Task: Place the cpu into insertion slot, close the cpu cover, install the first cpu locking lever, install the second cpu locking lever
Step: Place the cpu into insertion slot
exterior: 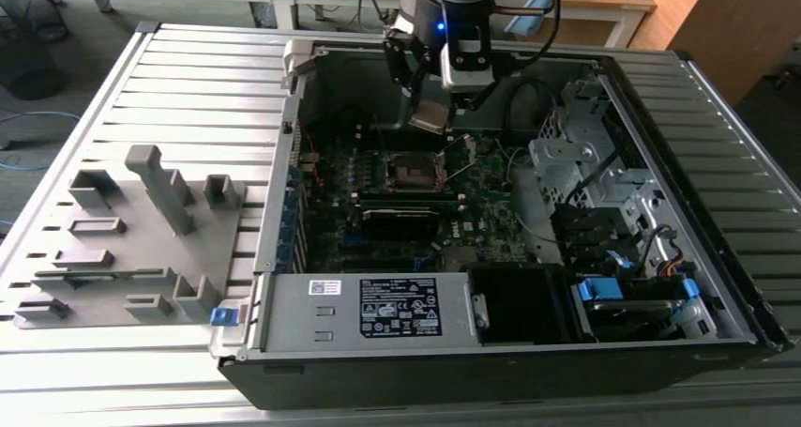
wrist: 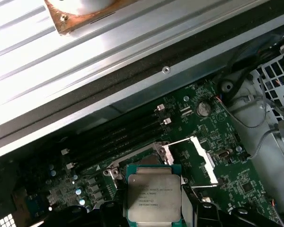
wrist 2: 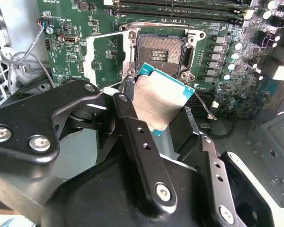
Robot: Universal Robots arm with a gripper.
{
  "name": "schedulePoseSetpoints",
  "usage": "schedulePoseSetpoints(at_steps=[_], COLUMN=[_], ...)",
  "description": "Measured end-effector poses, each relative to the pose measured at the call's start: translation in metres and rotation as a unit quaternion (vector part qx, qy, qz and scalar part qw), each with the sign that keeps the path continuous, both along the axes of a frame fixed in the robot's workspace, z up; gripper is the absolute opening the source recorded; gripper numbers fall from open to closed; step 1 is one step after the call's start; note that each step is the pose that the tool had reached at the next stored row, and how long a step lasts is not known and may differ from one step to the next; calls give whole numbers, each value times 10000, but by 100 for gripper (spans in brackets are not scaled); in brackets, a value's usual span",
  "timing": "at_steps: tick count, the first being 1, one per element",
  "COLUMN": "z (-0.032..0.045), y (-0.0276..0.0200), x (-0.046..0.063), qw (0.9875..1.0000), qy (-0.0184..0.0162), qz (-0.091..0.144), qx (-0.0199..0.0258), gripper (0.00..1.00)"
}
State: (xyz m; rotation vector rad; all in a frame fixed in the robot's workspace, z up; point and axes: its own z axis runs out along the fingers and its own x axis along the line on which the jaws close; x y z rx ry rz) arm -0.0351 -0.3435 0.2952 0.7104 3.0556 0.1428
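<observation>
Held cpu [wrist 2: 161,106] clamped in hand [exterior: 430,117], near insertion slot [wrist 2: 160,49], not touching. Saw slot bare in second wrist view, cpu-blocked in first wrist view.

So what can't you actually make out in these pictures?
Exterior view: the insertion slot is too small to show its pins, and the gap between it and the cpu cannot be judged.
First wrist view: the cpu hides most of the slot; the picture's edge cuts off where the jaws grip it.
Second wrist view: the gripper blocks the part of the motherboard nearest the camera.
</observation>
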Motion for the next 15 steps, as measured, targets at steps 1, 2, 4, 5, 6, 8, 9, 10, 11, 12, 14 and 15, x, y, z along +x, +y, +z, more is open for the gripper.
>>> schedulePoseSetpoints(at_steps=[1,2,4,5,6,8,9,10,11,12,14,15], z=[0,0,0,0,0,-1,-3,-4,-6,-7,-10,-12], y=[0,0,0,0,0,0,0,0,0,0,0,0], x=[0,0,0,0,0,0,0,0,0,0,0,0], qw=[10000,10000,10000,10000,10000,10000,9999,9998,9995,9992,9984,9978], qy=[0,0,0,0,0,0,0,0,0,0,0,0], qz=[-1,-2,-3,-3,-7,-71,-139,-220,-303,-397,-572,-661], qx=[0,0,0,0,0,0,0,1,0,0,0,0], gripper=[54,54,54,54,54,54,54,54,54,54,54,54])
